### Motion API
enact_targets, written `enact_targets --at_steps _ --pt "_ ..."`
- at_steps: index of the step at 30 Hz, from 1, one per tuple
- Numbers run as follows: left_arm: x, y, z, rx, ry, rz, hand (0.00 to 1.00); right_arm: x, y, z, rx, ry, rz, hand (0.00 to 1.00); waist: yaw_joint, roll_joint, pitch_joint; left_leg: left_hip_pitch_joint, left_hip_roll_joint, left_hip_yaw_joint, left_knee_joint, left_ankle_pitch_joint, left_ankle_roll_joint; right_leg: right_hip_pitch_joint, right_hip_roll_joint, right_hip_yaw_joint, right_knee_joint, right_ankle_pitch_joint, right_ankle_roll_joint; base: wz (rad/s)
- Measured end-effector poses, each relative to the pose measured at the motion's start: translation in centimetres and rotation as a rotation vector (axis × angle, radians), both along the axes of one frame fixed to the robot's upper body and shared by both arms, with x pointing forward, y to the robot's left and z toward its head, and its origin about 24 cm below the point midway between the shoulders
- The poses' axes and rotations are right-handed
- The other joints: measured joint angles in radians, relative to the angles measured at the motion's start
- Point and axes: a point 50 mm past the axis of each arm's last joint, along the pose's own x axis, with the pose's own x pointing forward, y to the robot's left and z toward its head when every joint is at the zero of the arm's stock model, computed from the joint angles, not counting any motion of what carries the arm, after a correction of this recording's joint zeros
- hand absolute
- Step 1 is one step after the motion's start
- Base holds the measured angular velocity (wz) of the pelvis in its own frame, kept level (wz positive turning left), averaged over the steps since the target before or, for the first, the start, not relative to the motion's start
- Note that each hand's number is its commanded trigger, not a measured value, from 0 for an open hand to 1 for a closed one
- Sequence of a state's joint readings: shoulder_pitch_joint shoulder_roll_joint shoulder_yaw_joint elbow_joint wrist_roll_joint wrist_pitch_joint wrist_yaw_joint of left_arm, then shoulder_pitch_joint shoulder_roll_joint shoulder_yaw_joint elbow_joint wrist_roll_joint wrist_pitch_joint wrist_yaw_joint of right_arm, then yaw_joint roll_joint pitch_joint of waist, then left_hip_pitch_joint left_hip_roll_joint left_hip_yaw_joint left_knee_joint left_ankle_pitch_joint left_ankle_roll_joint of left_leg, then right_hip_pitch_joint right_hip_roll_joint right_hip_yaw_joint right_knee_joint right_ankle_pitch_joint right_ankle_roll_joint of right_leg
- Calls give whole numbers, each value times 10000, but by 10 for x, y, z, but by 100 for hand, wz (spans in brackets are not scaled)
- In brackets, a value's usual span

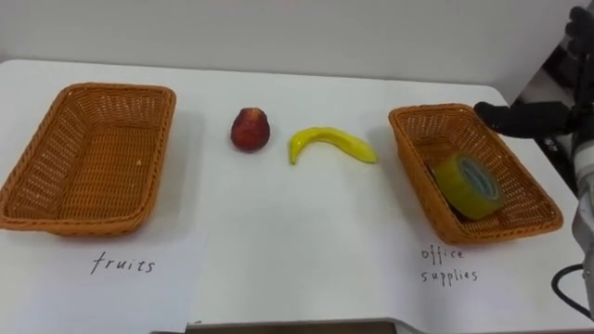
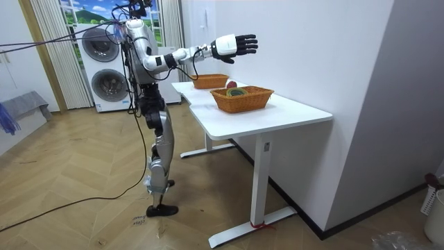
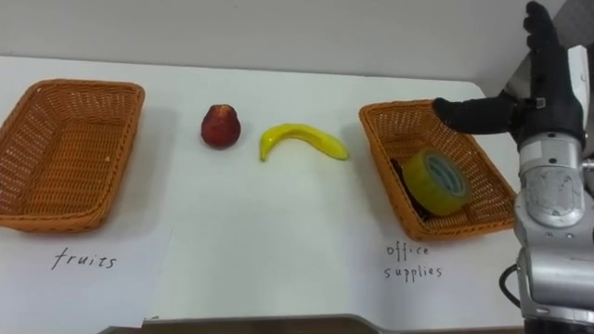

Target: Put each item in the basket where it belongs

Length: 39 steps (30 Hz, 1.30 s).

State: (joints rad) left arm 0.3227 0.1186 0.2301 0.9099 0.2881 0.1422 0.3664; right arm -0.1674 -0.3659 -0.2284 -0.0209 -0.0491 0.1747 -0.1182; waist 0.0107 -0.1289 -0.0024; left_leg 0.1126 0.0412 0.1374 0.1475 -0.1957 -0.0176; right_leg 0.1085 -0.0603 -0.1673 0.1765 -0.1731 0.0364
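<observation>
A red apple [image 1: 250,128] and a yellow banana [image 1: 331,144] lie on the white table between two wicker baskets. The left basket [image 1: 88,158], above a paper marked fruits, holds nothing. The right basket [image 1: 472,173], above a paper marked office supplies, holds a yellow-green tape roll [image 1: 469,186] leaning on a dark item underneath. My right hand [image 3: 536,88] hovers open above the right basket's far right side, fingers straight, holding nothing. In the room view that hand [image 2: 236,46] is raised high over the table.
The table [image 1: 297,260] has free room in front of the fruit. Its right edge lies just past the office basket. In the room view, washing machines [image 2: 104,66] stand behind me and a white wall runs along the table's far side.
</observation>
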Motion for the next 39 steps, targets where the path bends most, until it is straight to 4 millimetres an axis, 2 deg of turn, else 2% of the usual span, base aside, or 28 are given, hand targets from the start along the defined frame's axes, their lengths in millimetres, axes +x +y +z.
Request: enact_targets --at_steps 4,7,9,12,15,17,19,21,22,25,31,35,39 --pt "4 3 2 154 -280 -131 0 3 1 19 -373 -630 71 0 57 -136 49 -38 1 -13 9 1 1 -90 -2 4 104 0 0 0" --pt "4 7 4 441 -159 -446 0 5 4 38 -1082 -1146 271 0 257 -207 11 -54 1 -40 10 1 2 -96 -4 -72 106 0 0 0" --pt "5 7 4 518 -79 -684 0 11 14 51 -1862 -1462 493 0 263 -226 -2 -67 1 -41 11 2 3 -97 -16 -192 104 0 0 3" --pt "13 8 5 602 -179 -1048 0 18 30 63 -2430 -1813 1157 0 531 -270 -21 -152 4 -67 40 2 2 -144 -23 -318 91 0 0 2" --pt "18 10 6 659 -274 -1109 0 21 40 60 -2732 -1546 1705 0 778 -400 -81 -180 -13 -252 43 3 4 -93 -51 -570 95 0 0 17" --pt "15 14 8 764 -192 -1119 0 23 46 56 -2955 -1323 1981 0 1045 -531 -38 -179 -16 -376 48 5 5 -52 -45 -580 95 -1 1 13" --pt "15 18 9 864 -168 -1149 0 24 51 54 -3015 -1152 2308 0 1109 -684 -9 -264 -31 -577 76 6 5 -40 -42 -615 85 0 1 22" --pt "12 19 9 875 -56 -1129 0 25 56 50 -3106 -906 2715 0 1133 -806 5 -322 -38 -598 158 6 5 -40 -49 -609 83 0 1 19" --pt "11 18 9 855 -9 -1121 0 25 60 48 -3192 -719 3000 0 1278 -827 19 -321 -41 -601 166 5 5 -41 -55 -621 73 0 0 0" --pt "8 19 9 872 35 -1084 0 27 68 42 -3285 -283 3648 0 1322 -865 47 -388 -55 -737 178 6 5 -31 -66 -780 49 0 1 10" --pt "7 22 10 942 112 -1139 0 33 69 30 -3399 489 3987 0 1450 -920 90 -573 -67 -838 183 16 -12 -63 -51 -893 -75 0 1 6" --pt "13 20 9 933 136 -1637 0 37 63 10 -3973 1749 4044 0 1595 -1020 72 -815 -83 -832 227 21 -15 -285 -63 -894 -68 0 0 0" --pt "15 19 9 927 181 -1875 0 39 58 -1 -4116 2433 3995 0 1653 -1007 88 -1016 -108 -844 257 37 3 -462 -86 -891 -77 0 0 1"
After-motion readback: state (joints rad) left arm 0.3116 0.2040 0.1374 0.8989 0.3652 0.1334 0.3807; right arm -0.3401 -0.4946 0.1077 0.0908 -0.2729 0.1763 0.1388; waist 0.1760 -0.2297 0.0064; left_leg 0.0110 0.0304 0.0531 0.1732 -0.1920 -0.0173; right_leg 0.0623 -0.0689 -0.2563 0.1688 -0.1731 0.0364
